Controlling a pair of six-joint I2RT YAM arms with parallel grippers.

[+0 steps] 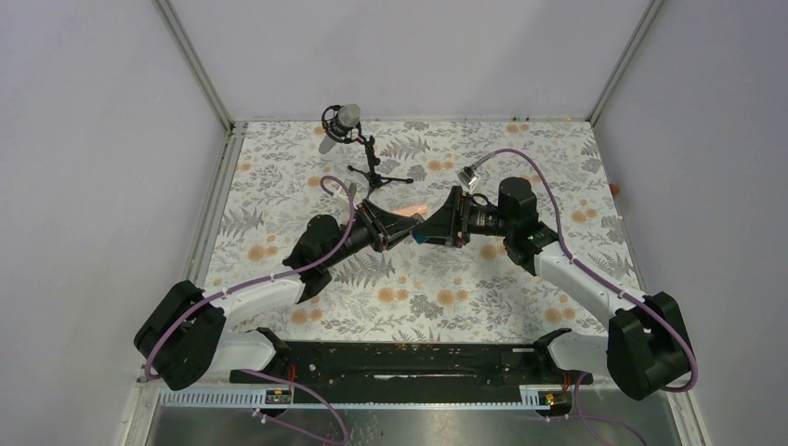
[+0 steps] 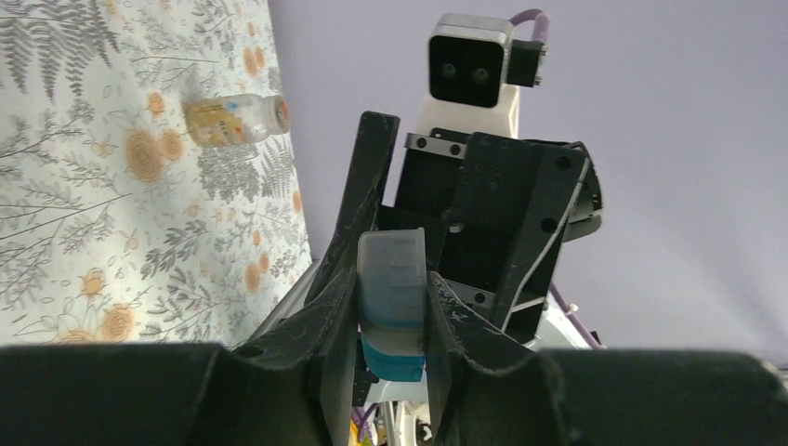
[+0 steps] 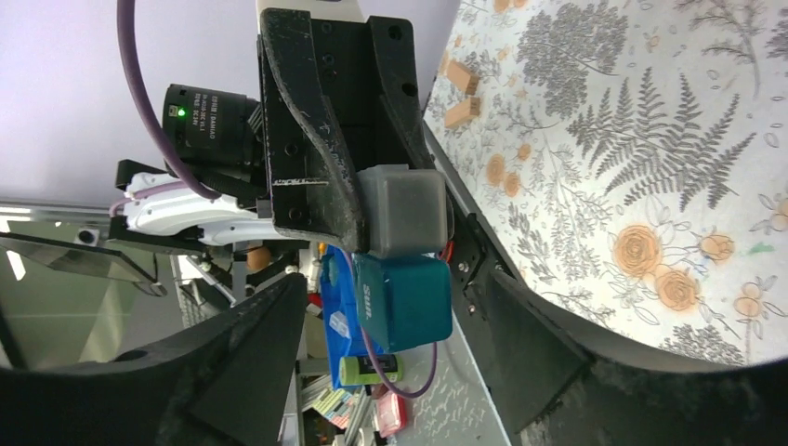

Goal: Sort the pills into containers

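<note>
My left gripper [image 2: 392, 311] is shut on the small teal-and-grey box [image 2: 392, 279] and holds it in the air above the table's middle [image 1: 421, 235]. In the right wrist view the box's grey half [image 3: 401, 212] sits in the left fingers [image 3: 311, 158], and its teal half [image 3: 406, 302] sticks out. My right gripper [image 3: 395, 307] faces it, open, with its jaws wide on either side of the teal half and not touching it. The amber bottle [image 2: 234, 119] stands upright on the floral cloth. Two small wooden blocks [image 3: 462, 95] lie on the cloth.
A microphone [image 1: 342, 123] on a small black tripod [image 1: 376, 175] stands at the back of the table. A peach object [image 1: 416, 206] shows just behind the two grippers. White walls enclose the table on three sides.
</note>
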